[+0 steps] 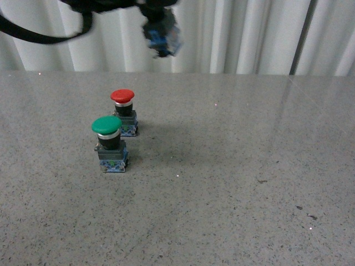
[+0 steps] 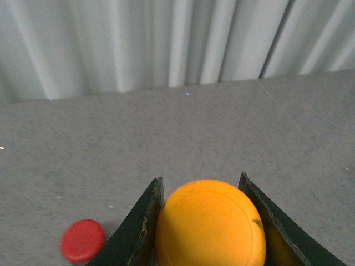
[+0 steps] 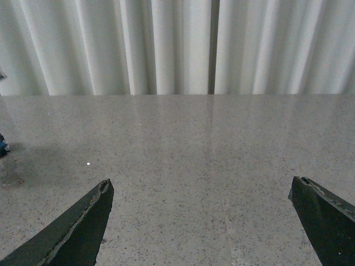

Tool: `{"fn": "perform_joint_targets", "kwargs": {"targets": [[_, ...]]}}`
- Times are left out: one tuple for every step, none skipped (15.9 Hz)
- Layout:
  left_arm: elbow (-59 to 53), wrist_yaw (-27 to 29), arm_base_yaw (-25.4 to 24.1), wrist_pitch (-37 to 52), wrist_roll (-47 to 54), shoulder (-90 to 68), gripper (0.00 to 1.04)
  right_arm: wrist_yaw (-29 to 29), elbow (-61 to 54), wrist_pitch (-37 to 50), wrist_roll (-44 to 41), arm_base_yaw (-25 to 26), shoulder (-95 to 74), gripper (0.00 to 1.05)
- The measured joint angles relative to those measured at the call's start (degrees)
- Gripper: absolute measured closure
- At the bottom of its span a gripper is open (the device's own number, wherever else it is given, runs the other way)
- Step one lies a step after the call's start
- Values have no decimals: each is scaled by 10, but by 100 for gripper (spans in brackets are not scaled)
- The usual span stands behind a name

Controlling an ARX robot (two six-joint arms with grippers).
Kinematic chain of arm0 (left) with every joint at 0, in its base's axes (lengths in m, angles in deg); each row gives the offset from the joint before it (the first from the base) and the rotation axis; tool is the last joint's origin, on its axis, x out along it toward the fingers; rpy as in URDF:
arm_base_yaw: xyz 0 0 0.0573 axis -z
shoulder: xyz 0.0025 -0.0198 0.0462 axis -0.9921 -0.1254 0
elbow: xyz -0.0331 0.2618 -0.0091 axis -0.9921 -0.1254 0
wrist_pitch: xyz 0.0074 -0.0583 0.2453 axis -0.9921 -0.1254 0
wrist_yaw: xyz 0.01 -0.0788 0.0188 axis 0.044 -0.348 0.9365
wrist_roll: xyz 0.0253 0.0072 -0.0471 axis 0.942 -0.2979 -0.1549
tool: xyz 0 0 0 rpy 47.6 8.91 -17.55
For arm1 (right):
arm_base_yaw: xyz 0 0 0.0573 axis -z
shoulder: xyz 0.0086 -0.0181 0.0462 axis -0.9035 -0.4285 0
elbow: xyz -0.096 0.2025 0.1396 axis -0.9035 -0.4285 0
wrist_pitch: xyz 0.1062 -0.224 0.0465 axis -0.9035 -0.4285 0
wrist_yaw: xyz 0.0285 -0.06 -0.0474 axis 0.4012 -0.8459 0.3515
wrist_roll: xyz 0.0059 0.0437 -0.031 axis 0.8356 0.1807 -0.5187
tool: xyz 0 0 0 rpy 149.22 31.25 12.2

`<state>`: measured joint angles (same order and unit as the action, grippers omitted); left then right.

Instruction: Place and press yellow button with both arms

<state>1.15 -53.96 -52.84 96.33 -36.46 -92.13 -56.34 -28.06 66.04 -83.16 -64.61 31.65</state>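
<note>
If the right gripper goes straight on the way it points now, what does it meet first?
The way looks free: ahead of the open right gripper is only grey speckled tabletop, then the white pleated curtain. Which comes first is unclear.

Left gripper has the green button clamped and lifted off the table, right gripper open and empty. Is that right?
Not quite. The left wrist view shows the left gripper clamped on the yellow button; the green button stands on the table in the front view. The rest holds: it is lifted, and the right gripper is open and empty.
</note>
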Motion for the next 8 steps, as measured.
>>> {"fn": "perform_joint_targets", "kwargs": {"targets": [[8, 11, 24, 0, -21, -27, 71, 0, 0, 0, 0, 0, 0, 7], [8, 17, 45, 3, -40, -50, 71, 0, 0, 0, 0, 0, 0, 7], [7, 20, 57, 11, -60, -73, 71, 0, 0, 0, 0, 0, 0, 7], [7, 23, 59, 19, -75, -90, 71, 0, 0, 0, 0, 0, 0, 7], [6, 23, 58, 30, -91, -109, 71, 0, 0, 0, 0, 0, 0, 7], [6, 22, 58, 34, -103, -125, 71, 0, 0, 0, 0, 0, 0, 7], [6, 23, 59, 43, -118, -143, 71, 0, 0, 0, 0, 0, 0, 7], [7, 21, 60, 41, -124, -157, 71, 0, 0, 0, 0, 0, 0, 7]]}}
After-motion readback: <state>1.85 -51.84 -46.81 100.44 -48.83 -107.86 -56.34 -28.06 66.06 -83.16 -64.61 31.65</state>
